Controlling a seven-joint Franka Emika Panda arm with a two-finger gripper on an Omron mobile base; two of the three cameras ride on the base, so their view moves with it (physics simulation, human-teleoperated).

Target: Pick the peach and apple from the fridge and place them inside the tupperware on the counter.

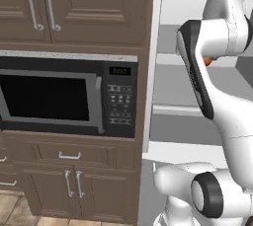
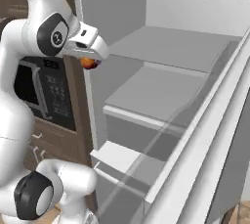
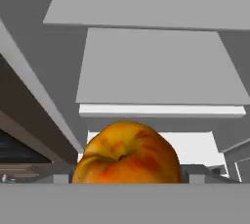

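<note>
Fridge (image 2: 161,96) takes up centre and right of right base view: pale grey walls, flat shelves stepping down, door rack edge running diag. from upper right to lower centre. Shelves seen here bare. Same fridge interior at right of left base view (image 1: 170,92), partly behind the arm.

Microwave (image 1: 64,96) at left-centre of left base view, black, set in brown cabinets (image 1: 74,8); also glimpsed dark at left-centre of right base view behind arm.

Gripper (image 2: 89,62) at upper left of right base view, just outside fridge's left wall, up at top-shelf height. Held high and clear of the shelves, prob. so fruit can be carried out without clipping a shelf edge.

Fruit in gripper: orange-yellow w/ reddish blush, so judged the peach (image 3: 126,153). Bottom centre of hand view, stem dimple facing cam. Tiny orange patch under hand in right base view (image 2: 88,63); orange sliver at upper right of left base view (image 1: 208,61).

Jaws closed on peach – judged from fruit hanging at the hand w/ nothing under it; fingertips themselves hidden.

Hand view alone gives peach colour and shelves below; base views give arm pose and microwave. Apple, tupperware, counter: can't place from these.
</note>
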